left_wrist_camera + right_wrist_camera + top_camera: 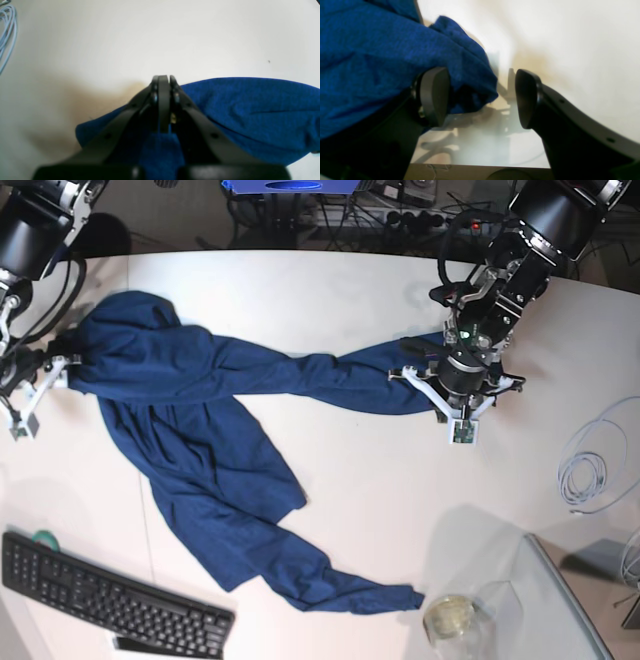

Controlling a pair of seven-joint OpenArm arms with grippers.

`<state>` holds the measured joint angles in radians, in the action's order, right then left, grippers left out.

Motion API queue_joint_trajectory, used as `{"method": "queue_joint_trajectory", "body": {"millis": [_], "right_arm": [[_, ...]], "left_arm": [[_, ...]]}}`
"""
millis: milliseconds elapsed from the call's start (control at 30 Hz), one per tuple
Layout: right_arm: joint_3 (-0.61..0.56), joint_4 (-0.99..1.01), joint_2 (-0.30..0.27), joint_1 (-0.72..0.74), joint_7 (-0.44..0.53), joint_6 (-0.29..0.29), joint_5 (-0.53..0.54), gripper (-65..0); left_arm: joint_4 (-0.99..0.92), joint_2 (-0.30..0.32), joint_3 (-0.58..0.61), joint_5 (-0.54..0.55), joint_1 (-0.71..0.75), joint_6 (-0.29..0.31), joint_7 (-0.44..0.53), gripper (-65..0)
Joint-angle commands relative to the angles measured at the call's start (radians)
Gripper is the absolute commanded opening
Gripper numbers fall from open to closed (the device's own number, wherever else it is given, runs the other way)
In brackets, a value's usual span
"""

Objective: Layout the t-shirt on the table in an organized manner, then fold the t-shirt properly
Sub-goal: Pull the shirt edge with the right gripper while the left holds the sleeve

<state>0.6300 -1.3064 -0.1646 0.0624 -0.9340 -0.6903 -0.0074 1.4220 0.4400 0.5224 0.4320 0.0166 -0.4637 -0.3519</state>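
The dark blue t-shirt (200, 370) lies twisted on the white table (350, 290). One rope-like length runs right toward my left gripper (450, 385), and the rest trails down toward the front. In the left wrist view my left gripper (163, 80) is shut, with the t-shirt (250, 112) bunched under and between its fingers. My right gripper (55, 365) sits at the shirt's left end. In the right wrist view my right gripper (482, 97) stands open. The t-shirt (370, 50) drapes over its left finger (433, 95) and nothing is pinched.
A black keyboard (110, 595) lies at the front left. A coiled pale cable (590, 460) sits at the right, also seen as the cable (7, 30) in the left wrist view. A glass jar (455, 617) and a clear panel (560, 600) stand at the front right.
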Motion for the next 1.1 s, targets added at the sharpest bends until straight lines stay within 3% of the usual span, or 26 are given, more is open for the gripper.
{"method": "queue_joint_trajectory", "body": {"millis": [0,167,300,400,500,800,867,967,1000,1067], "right_arm": [[0.001,-0.037,-0.017,0.006,0.000,-0.002,0.002,-26.9],[-0.034,-0.186,-0.025,-0.043,-0.061,-0.008,0.002,-26.7],[-0.229,-0.213,-0.088,-0.105,-0.052,-0.002,-0.044,-26.7],[-0.312,-0.204,-0.088,-0.108,0.005,-0.002,-0.150,-26.7],[-0.322,-0.140,-0.086,-0.074,0.030,-0.008,-0.231,-26.6],[-0.324,0.086,-0.117,0.012,0.108,-0.008,-0.231,-27.6],[-0.324,0.104,-0.117,0.020,0.117,-0.008,-0.231,-34.2],[-0.324,0.100,-0.117,0.023,0.111,-0.008,-0.231,-61.1],[-0.324,0.097,-0.117,0.034,0.106,-0.008,-0.231,-65.0],[-0.324,0.063,-0.117,0.037,0.103,-0.008,-0.231,-63.3]], "left_arm": [[0.013,0.010,-0.008,-0.006,-0.014,-0.005,0.021,-65.0],[0.012,0.009,-0.008,-0.006,-0.020,-0.005,0.021,-65.0],[0.012,0.009,-0.008,-0.006,-0.022,-0.005,0.021,-65.0],[0.012,0.009,-0.008,-0.006,-0.019,-0.005,0.021,-65.0],[0.012,0.009,-0.008,-0.006,-0.019,-0.005,0.021,-65.0],[0.012,0.009,-0.008,-0.006,-0.014,-0.005,0.021,-65.0],[0.010,0.009,-0.008,-0.006,-0.016,-0.005,0.021,-65.0],[0.010,0.009,-0.008,-0.006,-0.020,-0.005,0.021,-65.0],[0.010,0.009,-0.008,-0.006,-0.022,-0.005,0.021,-65.0],[0.010,0.009,-0.015,-0.006,-0.023,-0.005,0.021,-65.0]]}}
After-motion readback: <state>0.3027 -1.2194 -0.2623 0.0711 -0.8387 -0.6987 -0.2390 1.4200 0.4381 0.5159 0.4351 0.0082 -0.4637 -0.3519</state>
